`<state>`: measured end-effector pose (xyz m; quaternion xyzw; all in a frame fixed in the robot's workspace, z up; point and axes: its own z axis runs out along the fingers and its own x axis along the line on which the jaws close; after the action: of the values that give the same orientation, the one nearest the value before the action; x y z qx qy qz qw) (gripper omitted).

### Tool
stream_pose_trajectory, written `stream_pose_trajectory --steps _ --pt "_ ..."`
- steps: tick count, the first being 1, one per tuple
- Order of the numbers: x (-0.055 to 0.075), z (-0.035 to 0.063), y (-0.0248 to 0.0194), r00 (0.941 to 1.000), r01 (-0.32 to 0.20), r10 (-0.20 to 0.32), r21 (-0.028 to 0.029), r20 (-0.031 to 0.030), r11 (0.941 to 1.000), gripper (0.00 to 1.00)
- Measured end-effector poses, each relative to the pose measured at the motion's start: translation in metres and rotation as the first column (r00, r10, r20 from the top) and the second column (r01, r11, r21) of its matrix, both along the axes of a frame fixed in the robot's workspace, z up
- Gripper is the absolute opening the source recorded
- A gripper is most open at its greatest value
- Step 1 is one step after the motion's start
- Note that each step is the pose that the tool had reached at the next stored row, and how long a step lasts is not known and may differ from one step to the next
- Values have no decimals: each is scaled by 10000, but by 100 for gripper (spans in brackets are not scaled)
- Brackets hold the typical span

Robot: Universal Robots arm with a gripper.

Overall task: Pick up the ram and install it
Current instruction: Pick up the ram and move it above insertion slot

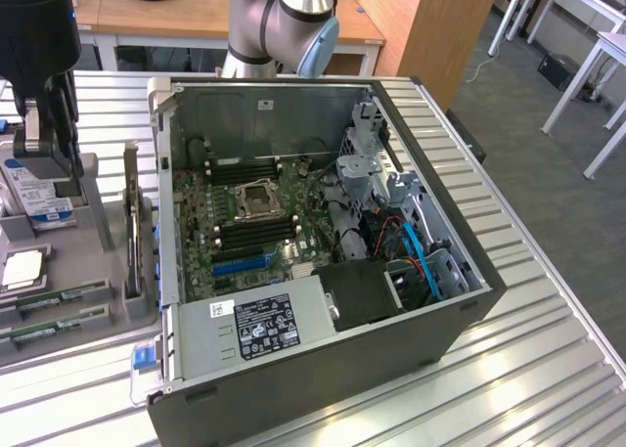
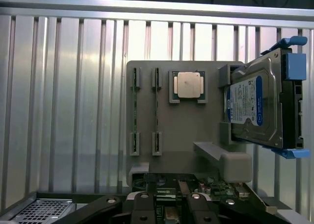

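Overhead, the gripper [image 1: 46, 149] hangs vertical — jaws apart — above the gray tray [image 1: 100, 217].

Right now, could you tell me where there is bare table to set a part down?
The ribbed table is bare beside the computer case at the exterior view's right and on the grey tray's near side. The tray is crowded: hard drive, processor chip, ram.

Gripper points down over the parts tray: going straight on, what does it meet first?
Most likely the upright green card at the tray's edge, just beyond the gripper; depth is unclear.
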<state>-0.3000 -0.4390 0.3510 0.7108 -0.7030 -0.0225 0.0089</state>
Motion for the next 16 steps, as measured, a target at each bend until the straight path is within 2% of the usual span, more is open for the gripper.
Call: stream_pose_trajectory --steps 16 --pt "0 -179 0 10000 0 0 -3 -2 10000 30"
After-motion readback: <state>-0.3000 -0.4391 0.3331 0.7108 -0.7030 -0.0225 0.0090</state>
